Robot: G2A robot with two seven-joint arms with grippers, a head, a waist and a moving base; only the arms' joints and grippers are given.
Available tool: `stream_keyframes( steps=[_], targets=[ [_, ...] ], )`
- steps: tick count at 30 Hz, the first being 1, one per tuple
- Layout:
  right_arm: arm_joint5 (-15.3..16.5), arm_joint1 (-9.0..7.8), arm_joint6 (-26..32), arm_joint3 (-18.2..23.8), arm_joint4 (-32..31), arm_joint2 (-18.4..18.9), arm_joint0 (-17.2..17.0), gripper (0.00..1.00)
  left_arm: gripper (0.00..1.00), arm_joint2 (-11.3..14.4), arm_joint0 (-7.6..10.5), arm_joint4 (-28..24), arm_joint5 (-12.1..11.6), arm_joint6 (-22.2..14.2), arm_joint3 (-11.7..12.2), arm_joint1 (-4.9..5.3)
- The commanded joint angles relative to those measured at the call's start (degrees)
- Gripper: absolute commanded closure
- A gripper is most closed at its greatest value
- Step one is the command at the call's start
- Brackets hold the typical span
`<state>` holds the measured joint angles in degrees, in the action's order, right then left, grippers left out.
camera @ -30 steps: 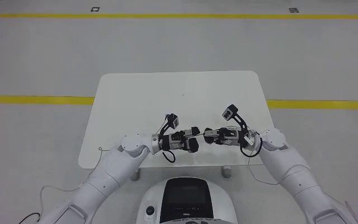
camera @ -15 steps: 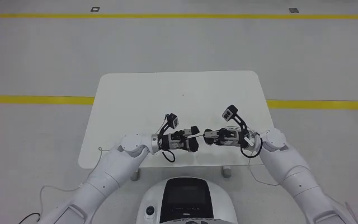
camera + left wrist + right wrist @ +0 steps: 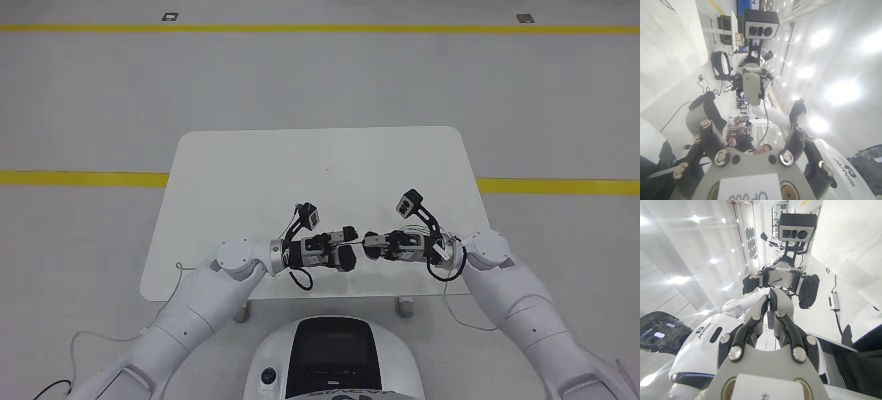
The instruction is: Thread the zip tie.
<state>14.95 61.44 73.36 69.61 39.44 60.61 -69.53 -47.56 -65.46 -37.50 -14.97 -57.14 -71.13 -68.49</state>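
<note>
The white table (image 3: 250, 170) stands on a grey floor (image 3: 300, 80) marked with yellow lines (image 3: 80, 178), and both arms meet above the table's near edge, tip toward tip. The left gripper (image 3: 751, 103) is spread wide. Its two black-padded fingers (image 3: 705, 106) stand well apart and there is nothing pressed between them. The right gripper (image 3: 771, 296) is drawn together almost fully. Its grey fingers (image 3: 761, 306) leave only a thin slit where a dark ribbed pad shows, and its tips point into the open space between the left gripper's fingers, just beside them. The zip tie (image 3: 347, 237) I can make out from above and in both wrist views, as a thin dark strip. It runs slanted along the upper finger of the left gripper toward the right gripper's tips, in the air over the table's near edge. It is too fine for me to tell whether the right gripper pinches its end, or whether it touches the left finger at all. Compared with one second ago, the right gripper has come a little closer to the left one, so the gap between the two tips is smaller, while the left arm has kept its place and its fingers are as wide as before
</note>
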Motion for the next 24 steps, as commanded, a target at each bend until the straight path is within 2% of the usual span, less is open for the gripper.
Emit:
stream_keyframes(
  steps=[1,4,8,24],
  targets=[
    [-0.17,-0.01,-0.03,-0.18,-0.39,0.10,0.09,1.00,0.32,0.01,0.02,0.02,0.01,0.03,-0.01,0.02],
    [-0.30,-0.02,-0.16,-0.27,-1.16,0.14,0.19,1.00,0.36,0.03,0.05,0.08,0.05,0.09,0.00,0.05],
    [-0.80,0.00,-0.47,-0.30,-2.56,-0.11,0.32,1.00,0.47,0.07,0.11,0.09,0.20,0.16,0.01,0.08],
    [-1.59,-0.21,-1.17,0.31,-5.18,0.61,0.30,1.00,0.60,0.10,0.32,0.55,0.46,0.55,-0.11,0.26]
  ],
)
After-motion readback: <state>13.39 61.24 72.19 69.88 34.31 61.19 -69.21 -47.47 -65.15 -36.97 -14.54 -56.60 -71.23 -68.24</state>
